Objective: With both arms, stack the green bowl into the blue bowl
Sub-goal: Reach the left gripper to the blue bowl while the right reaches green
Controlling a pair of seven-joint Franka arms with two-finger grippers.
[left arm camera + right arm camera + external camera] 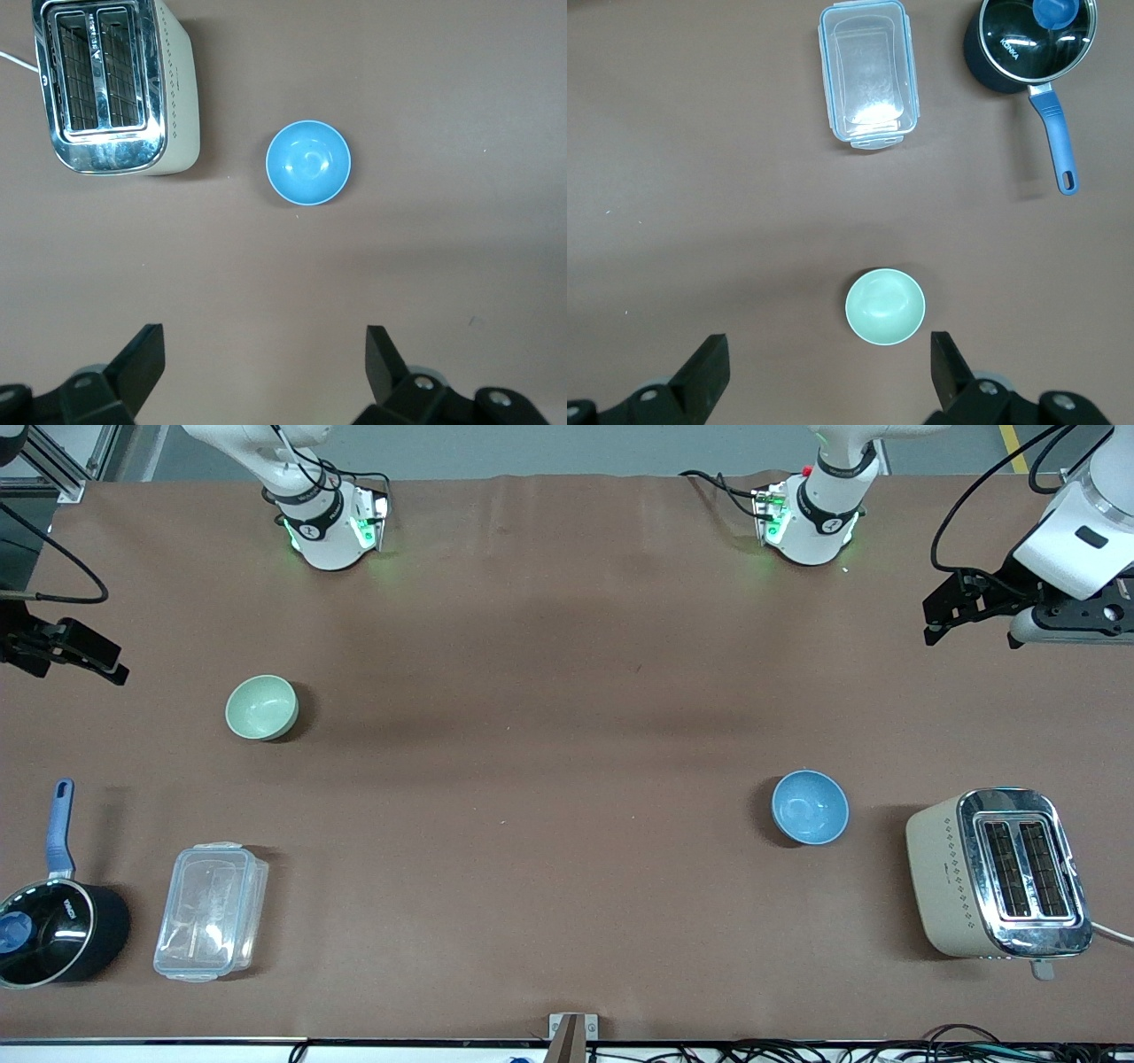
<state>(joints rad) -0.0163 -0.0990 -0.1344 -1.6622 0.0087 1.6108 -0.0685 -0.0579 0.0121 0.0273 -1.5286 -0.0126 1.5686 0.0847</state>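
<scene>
The green bowl (261,707) (885,306) stands upright and empty toward the right arm's end of the table. Nearer to the front camera, toward the left arm's end, sits the blue bowl (809,807) (308,163), also empty. My right gripper (115,669) (828,361) hangs open high over bare table at its own end, and nothing is between its fingers. High over bare table at the other end, my left gripper (930,624) (264,354) is open and empty too. Neither gripper touches a bowl.
A cream and chrome toaster (997,872) (115,84) stands beside the blue bowl at the left arm's end. A clear lidded container (211,911) (866,75) and a black pot with a blue handle (53,930) (1028,44) sit near the front edge at the right arm's end.
</scene>
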